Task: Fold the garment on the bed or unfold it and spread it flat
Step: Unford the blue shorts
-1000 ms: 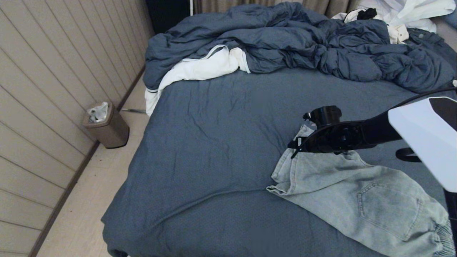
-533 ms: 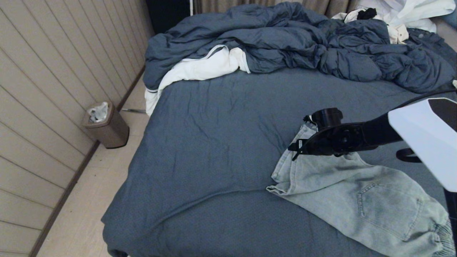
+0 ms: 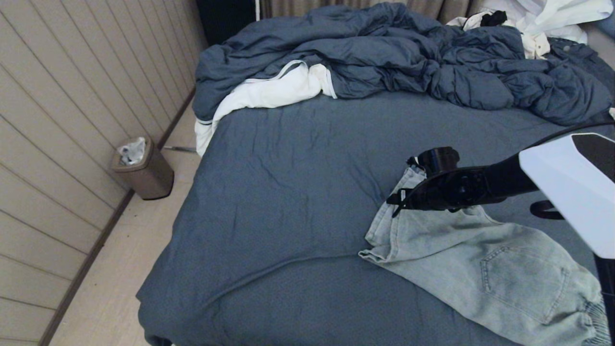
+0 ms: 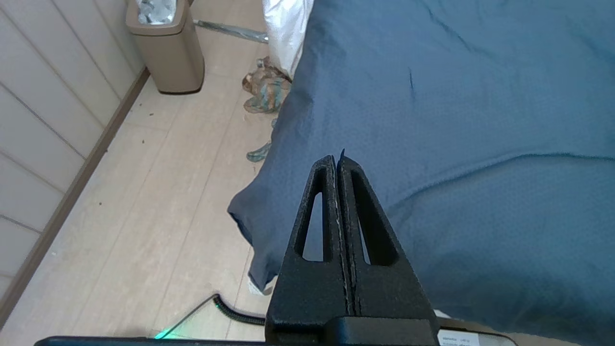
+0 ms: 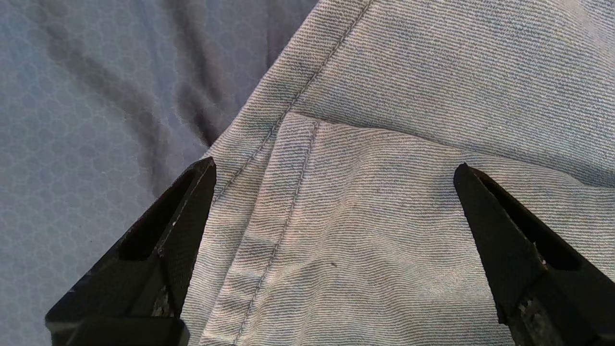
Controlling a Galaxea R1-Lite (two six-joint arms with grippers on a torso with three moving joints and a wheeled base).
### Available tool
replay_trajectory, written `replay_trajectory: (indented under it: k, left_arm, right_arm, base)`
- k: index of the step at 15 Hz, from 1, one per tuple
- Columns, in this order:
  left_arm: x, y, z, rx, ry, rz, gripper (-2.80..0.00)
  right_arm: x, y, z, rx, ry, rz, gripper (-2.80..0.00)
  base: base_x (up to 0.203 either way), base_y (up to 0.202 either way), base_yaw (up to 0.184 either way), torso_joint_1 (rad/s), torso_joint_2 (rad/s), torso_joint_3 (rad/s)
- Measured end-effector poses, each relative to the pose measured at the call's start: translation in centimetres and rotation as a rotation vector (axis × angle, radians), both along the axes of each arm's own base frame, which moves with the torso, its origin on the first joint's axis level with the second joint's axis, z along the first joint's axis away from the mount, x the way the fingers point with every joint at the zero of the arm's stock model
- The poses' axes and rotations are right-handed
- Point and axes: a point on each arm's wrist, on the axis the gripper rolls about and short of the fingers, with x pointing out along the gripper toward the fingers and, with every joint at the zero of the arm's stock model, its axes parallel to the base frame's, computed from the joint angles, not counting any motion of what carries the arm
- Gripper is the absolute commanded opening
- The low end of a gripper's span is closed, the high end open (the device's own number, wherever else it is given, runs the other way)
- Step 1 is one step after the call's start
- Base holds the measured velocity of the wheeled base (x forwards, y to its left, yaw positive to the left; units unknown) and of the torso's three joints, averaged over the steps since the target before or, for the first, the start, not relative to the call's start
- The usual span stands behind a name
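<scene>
The garment [image 3: 480,269], light washed-denim shorts, lies on the near right part of the bed [image 3: 298,192], back patch pocket up. My right gripper [image 3: 401,199] hangs close over the garment's far left end, near its hem and seam. In the right wrist view the right gripper [image 5: 334,168] is open wide, with the garment [image 5: 384,216] spread beneath the fingertips [image 5: 204,173] and nothing pinched between them. My left gripper [image 4: 336,158] is shut on nothing and is parked above the bed's near left corner [image 4: 269,216]. It does not show in the head view.
A rumpled dark blue duvet [image 3: 408,57] and a white cloth [image 3: 269,91] fill the bed's far end. More white clothes [image 3: 552,19] lie at the back right. A tan bin [image 3: 144,168] stands by the panelled wall; a crumpled rag [image 4: 266,89] and a cable [image 4: 235,312] lie on the floor.
My right gripper has sunk slightly toward the garment and stays open. The garment has not moved; the left arm has shifted and turned slightly.
</scene>
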Motion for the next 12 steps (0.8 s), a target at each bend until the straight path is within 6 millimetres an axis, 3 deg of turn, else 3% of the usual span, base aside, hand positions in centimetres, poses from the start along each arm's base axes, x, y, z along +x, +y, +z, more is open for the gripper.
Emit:
replay_trajectory:
  k: [5, 6, 7, 12]
  left_arm:
    - [0.01, 0.0, -0.05, 0.009, 0.002, -0.001, -2.8]
    - [0.02, 0.0, -0.06, 0.009, 0.002, -0.001, -2.8]
    - [0.02, 0.0, -0.07, 0.009, 0.002, -0.001, -2.8]
    - [0.02, -0.01, -0.05, 0.016, 0.001, -0.003, -2.8]
  right_arm:
    - [0.07, 0.07, -0.38, 0.0, 0.008, 0.001, 0.0]
    - [0.1, 0.07, -0.45, -0.001, 0.01, 0.001, -0.51]
    - [0.14, 0.06, -0.48, 0.0, 0.01, 0.0, -2.8]
    - [0.27, 0.0, -0.31, 0.005, 0.002, -0.005, -2.8]
  base:
    - [0.0, 0.0, 0.0, 0.0, 0.0, 0.0]
    - [0.0, 0.0, 0.0, 0.0, 0.0, 0.0]
    - [0.0, 0.0, 0.0, 0.0, 0.0, 0.0]
    - [0.0, 0.0, 0.0, 0.0, 0.0, 0.0]
